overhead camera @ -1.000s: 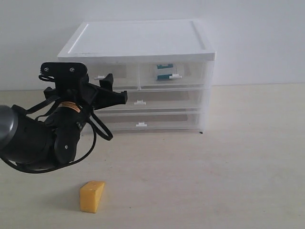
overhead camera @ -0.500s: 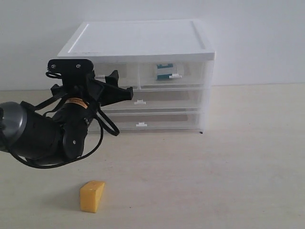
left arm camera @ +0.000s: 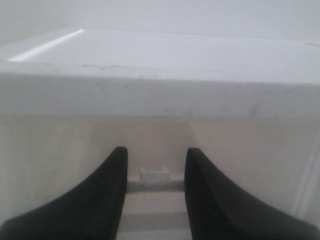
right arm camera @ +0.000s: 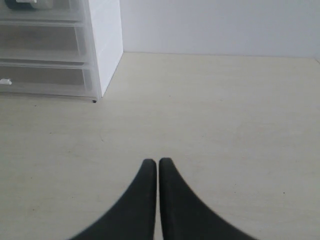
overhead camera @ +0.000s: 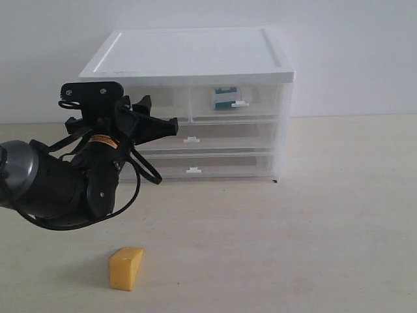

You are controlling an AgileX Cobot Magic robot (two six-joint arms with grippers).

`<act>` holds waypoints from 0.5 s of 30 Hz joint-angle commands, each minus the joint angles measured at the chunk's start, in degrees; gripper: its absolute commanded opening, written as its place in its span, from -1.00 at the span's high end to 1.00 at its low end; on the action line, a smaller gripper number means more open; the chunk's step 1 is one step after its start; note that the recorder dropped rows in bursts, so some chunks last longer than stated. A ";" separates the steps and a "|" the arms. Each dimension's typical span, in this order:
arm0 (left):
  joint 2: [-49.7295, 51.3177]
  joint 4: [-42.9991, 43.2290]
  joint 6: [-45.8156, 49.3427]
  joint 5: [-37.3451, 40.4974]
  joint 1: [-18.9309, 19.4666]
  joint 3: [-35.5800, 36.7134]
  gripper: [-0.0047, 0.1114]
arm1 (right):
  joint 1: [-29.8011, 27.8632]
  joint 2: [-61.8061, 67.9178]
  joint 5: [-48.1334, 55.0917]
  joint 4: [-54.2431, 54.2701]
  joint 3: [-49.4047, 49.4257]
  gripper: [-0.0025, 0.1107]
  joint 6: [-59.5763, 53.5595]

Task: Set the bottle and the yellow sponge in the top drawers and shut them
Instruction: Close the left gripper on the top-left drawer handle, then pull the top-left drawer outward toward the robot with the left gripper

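**The left gripper [left arm camera: 155,159] narrows on a handle**

Jaws, wider a second ago, flank the handle tab [left arm camera: 155,173] of the left top drawer [overhead camera: 166,98], still spread; contact unclear. Probably opening it for the yellow sponge [overhead camera: 126,267], which lies on the table [overhead camera: 293,228]. The right gripper [right arm camera: 158,164] is pressed together; the bottle [overhead camera: 225,98] sits inside the right top drawer [overhead camera: 260,99].

Left gripper [left arm camera: 156,152] level, nosed up to the cabinet [overhead camera: 195,55] front, jaws partly apart. Right gripper [right arm camera: 157,161] well off the cabinet, jaws pressed together.
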 commanded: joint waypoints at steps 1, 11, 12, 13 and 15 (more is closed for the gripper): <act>1.08 1.83 -0.45 1.78 -0.61 0.53 0.85 | 0.12 -0.32 -0.47 0.04 -0.04 0.96 -0.08; -3.87 1.27 -0.45 -0.73 -1.67 7.22 0.85 | 0.12 -0.32 -0.47 0.04 -0.04 0.96 -0.08; -4.78 1.44 -0.45 -0.59 -1.67 8.04 0.85 | 0.12 -0.32 -0.47 0.04 -0.04 0.96 -0.08; -5.42 1.52 -0.45 -0.48 -1.67 8.60 0.85 | 0.12 -0.32 -0.47 0.04 -0.04 0.96 -0.08; -6.89 1.10 -0.59 -0.32 -2.18 10.01 0.85 | 0.12 -0.32 -0.47 0.04 -0.04 0.96 -0.08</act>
